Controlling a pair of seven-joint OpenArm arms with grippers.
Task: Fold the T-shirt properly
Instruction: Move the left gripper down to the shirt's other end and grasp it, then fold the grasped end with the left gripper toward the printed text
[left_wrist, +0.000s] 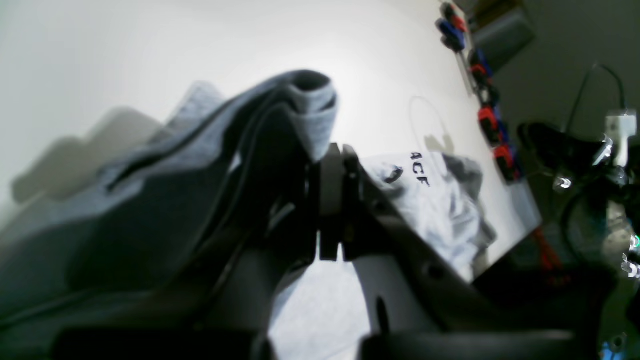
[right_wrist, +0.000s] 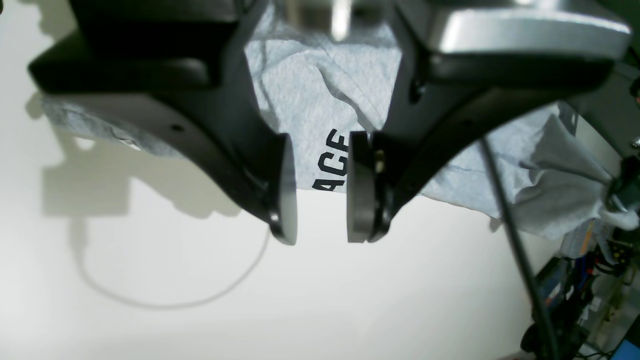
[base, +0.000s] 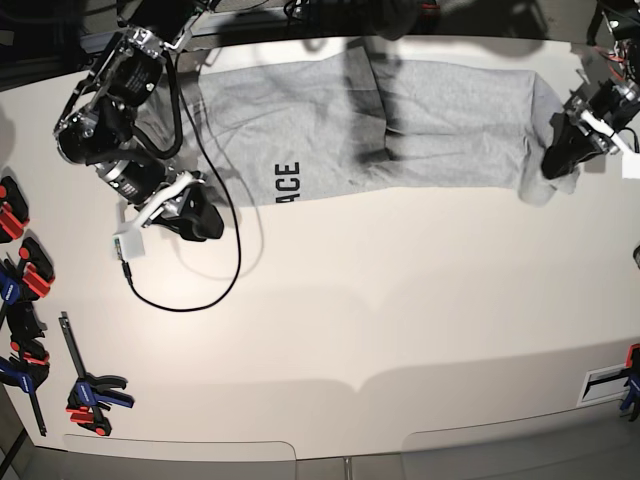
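The light grey T-shirt (base: 420, 120) lies spread along the far side of the white table (base: 400, 320), with black letters "ACE" (base: 287, 182) showing near its front hem. At the shirt's right end my left gripper (base: 556, 160) is shut on a bunched fold of the fabric. In the left wrist view that fold (left_wrist: 310, 110) rises from between the closed fingers of the left gripper (left_wrist: 336, 165). My right gripper (base: 203, 220) hangs by the shirt's front left corner. In the right wrist view the right gripper (right_wrist: 320, 220) stands open over the hem of the T-shirt (right_wrist: 310, 90), holding nothing.
A black cable (base: 200, 290) loops over the table from a small white box (base: 128, 245) on the right arm. Several red, blue and black clamps (base: 20, 260) line the table's left edge, one of them (base: 95, 392) near the front left corner.
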